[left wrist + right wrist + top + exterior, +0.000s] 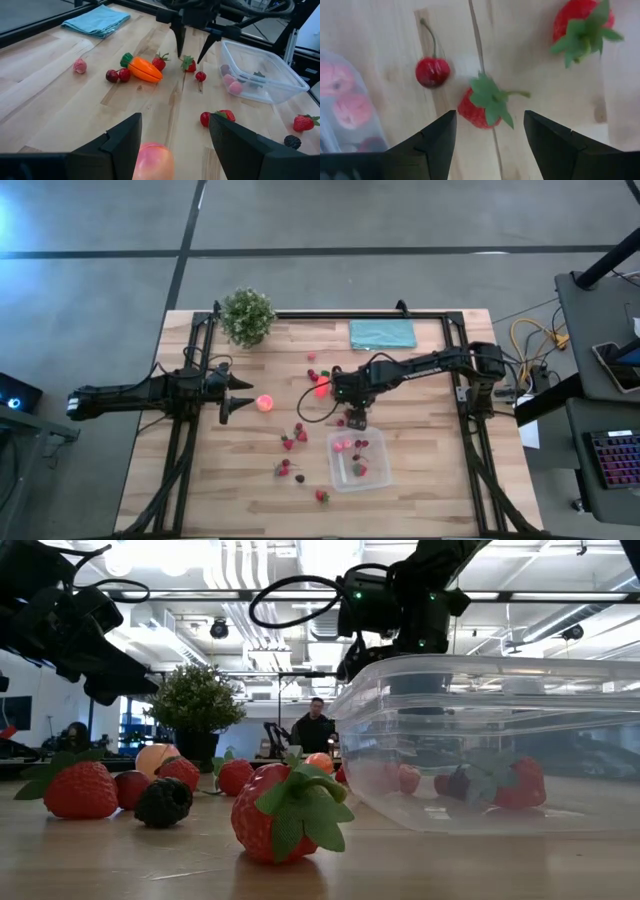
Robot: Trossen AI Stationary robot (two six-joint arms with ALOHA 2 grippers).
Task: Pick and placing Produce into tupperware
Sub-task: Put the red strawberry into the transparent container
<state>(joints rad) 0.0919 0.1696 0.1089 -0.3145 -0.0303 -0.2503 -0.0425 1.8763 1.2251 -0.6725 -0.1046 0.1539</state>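
Note:
The clear tub point(334, 478) sits right of the table's middle, toward its near edge, with a few pieces inside. My right gripper point(490, 119) is open and points down. Its fingers stand on either side of a red strawberry point(479, 106) lying on the wood just beyond the tub's far edge. They do not touch it. A cherry point(432, 72) lies beside that strawberry. My left gripper point(175, 120) is open and level, left of the middle. The pink-orange ball point(152, 161) rests on the table just beyond its fingertips. I see no touch there. An orange carrot point(145, 69) lies farther off.
A potted plant point(247, 315) and a teal cloth point(382, 333) sit by the far edge. Loose strawberries point(290, 440) and dark bits point(298, 477) lie scattered between the ball and the tub. Black frame rails run along the table's sides. A person shows far behind the table point(316, 725).

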